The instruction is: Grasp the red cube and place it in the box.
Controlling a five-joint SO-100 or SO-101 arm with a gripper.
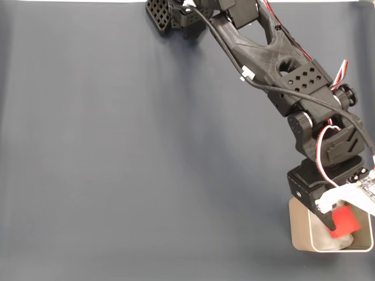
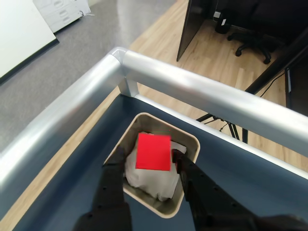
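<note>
jaws are open around the red cube (image 2: 153, 152) in the wrist view, one black finger (image 2: 114, 169) standing clear of its left face and the other touching its right face, so the gripper (image 2: 147, 161) is letting go of it as far as i'm seeing. the cube is sitting flat-faced toward the camera, bright red, no markings.

it's right over the box (image 2: 188, 139), inside the outline of the rim, with the white lumpy padding (image 2: 149, 180) showing underneath and around it. i can't tell whether the cube is touching the padding or floating just above it.

in the fixed view the arm (image 1: 275, 58) is reaching down from the top edge of the table (image 1: 117, 152) toward the bottom right corner, and that's where the box (image 1: 300, 225) is sitting, close to the table's right edge. the cube (image 1: 344, 222) is poking out red between the gripper (image 1: 341, 225) parts, within the box walls, with a bit of white padding (image 1: 340, 242) below it.

the table is covered in a dark blue-grey cloth. in the wrist view a silver metal rail (image 2: 192, 86) is running along the table's edge and bending round its corner just beyond the box, and past it i'm seeing wood flooring (image 2: 231, 53) and an office chair base (image 2: 250, 41).
</note>
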